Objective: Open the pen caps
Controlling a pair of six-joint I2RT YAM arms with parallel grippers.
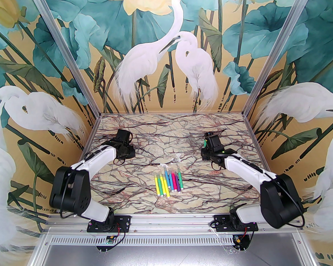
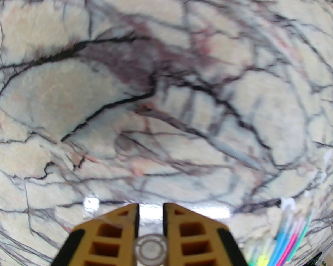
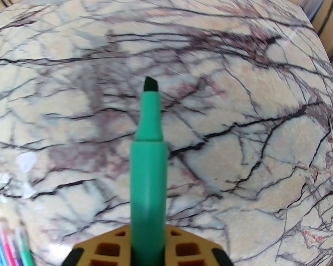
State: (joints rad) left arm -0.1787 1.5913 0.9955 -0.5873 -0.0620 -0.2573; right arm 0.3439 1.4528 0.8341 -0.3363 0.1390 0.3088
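Stretching from wall to wall, a table [image 1: 122, 187] patterned as cream marble with black and dull red veins forms the floor of the booth. Three walls [image 1: 44, 65] carry a mural of white egrets, teal lotus leaves and pale yellow blooms on ochre. Silver metal posts [image 1: 64, 46] rise from the two far corners. A metal rail [image 1: 169, 222] runs along the near edge, and the two arm bases are bolted to it.

The left arm [image 1: 97, 159] reaches over the left part of the table, well apart from the pens. In the left wrist view, the left gripper [image 2: 151, 206] hangs above bare marble. Its yellow fingers are drawn close, and one round clear pen cap [image 2: 151, 248], seen end-on, is clamped between them further back.

Near the middle, towards the near side, the pens [image 1: 168, 181] lie side by side in one row, running roughly near to far. I count nine. The four on the left are yellow, green, yellow and yellow; blue, pink and purple ones follow, and a green one lies at the right end. Just beyond the row lie the loose caps [image 1: 178, 156]. There are at least two, but they are too faint against the veins for a sure count.

The right arm [image 1: 244, 168] reaches over the right part of the table. The right gripper [image 3: 149, 231] grasps a tenth pen, the green pen [image 3: 148, 162], by its barrel. Its dark chisel tip is uncovered and points away from the wrist above the marble.
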